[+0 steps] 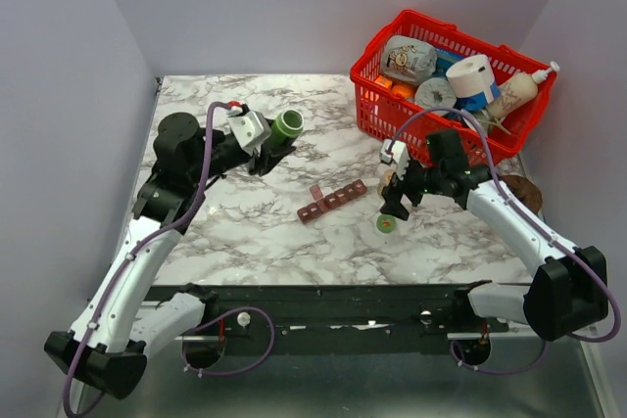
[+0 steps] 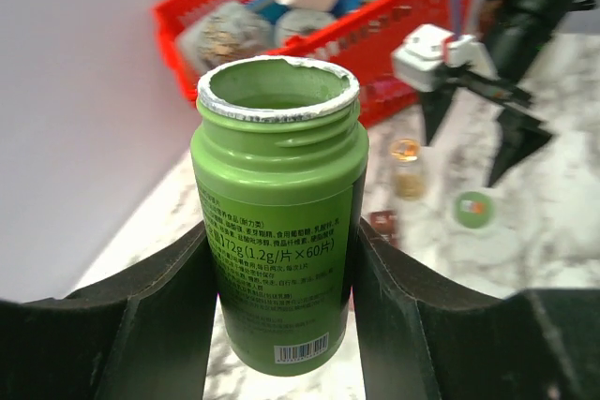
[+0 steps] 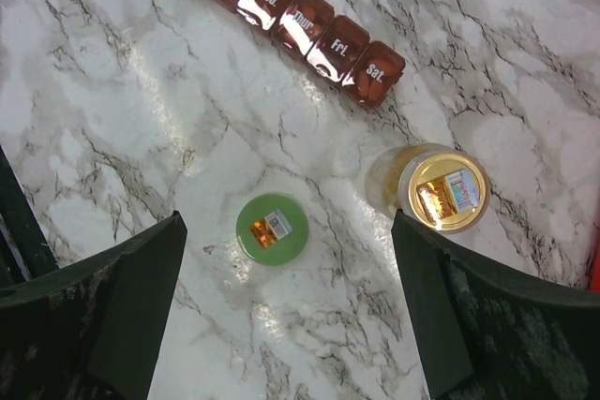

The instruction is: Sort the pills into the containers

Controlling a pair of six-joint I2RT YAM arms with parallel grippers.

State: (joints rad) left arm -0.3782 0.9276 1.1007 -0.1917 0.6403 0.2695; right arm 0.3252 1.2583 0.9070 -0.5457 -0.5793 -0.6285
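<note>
Cells of glossy reddish-brown plastic, joined in one narrow pill-organiser strip (image 1: 333,201), and the right wrist camera reads the white day labels cleanly: Wed, Thur, Fri, Sat on shut lids. From the top view one flap near the strip's left end looks tipped up, though it's too small to be sure. It lies flat on a white marble table (image 1: 245,232) veined in grey, roughly mid-table and angled, its right end further back than its left. Plain pale lavender walls close the scene on three sides, and a red basket (image 1: 377,110) stuffed with oddments sits in the far right corner. Now the grippers: the right gripper (image 1: 395,209) hovers just off the Sat end, fingers spread wide and carrying nothing, straddling a green cap (image 3: 272,227) lying on the marble. A small amber bottle (image 3: 441,192) with a gold lid stands just beside that same end cell. Further back and to the left, well apart from the strip, the left gripper (image 2: 281,259) is clamped on an uncapped green bottle (image 2: 277,138), its mouth turned toward the basket.
</note>
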